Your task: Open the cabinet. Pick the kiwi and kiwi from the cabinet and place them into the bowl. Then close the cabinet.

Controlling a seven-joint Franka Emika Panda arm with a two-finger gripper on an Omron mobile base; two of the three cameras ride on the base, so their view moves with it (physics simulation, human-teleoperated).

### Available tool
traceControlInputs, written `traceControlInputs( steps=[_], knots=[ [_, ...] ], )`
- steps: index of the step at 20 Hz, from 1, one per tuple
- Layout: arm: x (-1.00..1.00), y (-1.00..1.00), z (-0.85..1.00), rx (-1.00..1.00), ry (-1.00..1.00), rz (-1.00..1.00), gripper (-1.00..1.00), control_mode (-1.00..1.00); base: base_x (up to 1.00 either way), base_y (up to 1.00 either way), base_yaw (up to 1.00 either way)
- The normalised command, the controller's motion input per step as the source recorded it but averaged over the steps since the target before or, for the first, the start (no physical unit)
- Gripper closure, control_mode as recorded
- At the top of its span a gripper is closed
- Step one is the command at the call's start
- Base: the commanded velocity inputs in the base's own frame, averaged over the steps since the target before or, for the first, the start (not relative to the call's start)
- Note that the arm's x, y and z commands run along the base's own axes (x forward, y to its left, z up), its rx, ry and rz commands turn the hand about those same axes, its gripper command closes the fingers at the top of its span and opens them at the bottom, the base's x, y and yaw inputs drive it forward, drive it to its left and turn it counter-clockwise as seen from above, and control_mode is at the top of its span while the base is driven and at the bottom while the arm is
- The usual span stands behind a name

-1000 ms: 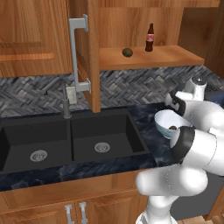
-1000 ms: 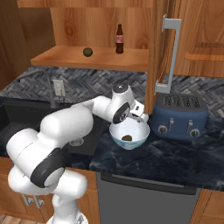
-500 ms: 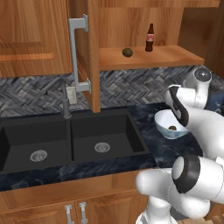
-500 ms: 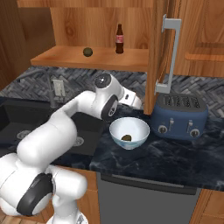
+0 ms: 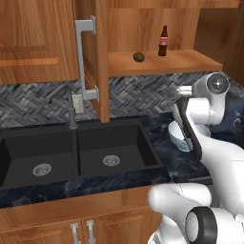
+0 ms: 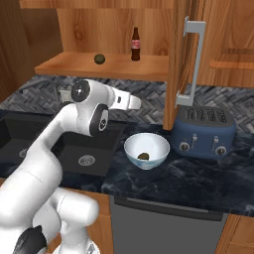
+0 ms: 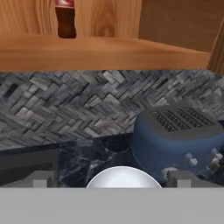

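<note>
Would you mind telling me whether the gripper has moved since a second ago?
Yes. In the right base view it has risen from the bowl toward the cabinet shelf, leaving a kiwi inside.

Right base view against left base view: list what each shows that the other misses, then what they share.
Right base alone: the whole blue toaster and the kiwi in the bowl. Left base alone: the whole faucet and more of the sink. Shared: the shelf kiwi, the cola bottle, the bowl, the open cabinet door and the black sink.
</note>
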Motion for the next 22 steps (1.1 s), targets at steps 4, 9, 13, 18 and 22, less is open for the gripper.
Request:
traceControlInputs(
  steps=[4,9,13,18,22],
  knots=[
    [-0.62,0.38,0.64,-0.09,-0.18,0.05,-1.0,-1.0,0.0,0.0,0.0],
    [-0.72,0.24,0.45,-0.07,-0.23,0.02,-1.0,-1.0,0.0,0.0,0.0],
    [-0.71,0.2,0.41,-0.07,-0.23,0.01,-1.0,-1.0,0.0,0.0,0.0],
    [-0.6,0.2,0.51,-0.05,-0.22,0.0,-1.0,-1.0,0.0,0.0,0.0],
    [-0.23,0.33,0.6,-0.04,-0.14,0.02,-1.0,-1.0,0.0,0.0,0.0]
  ],
)
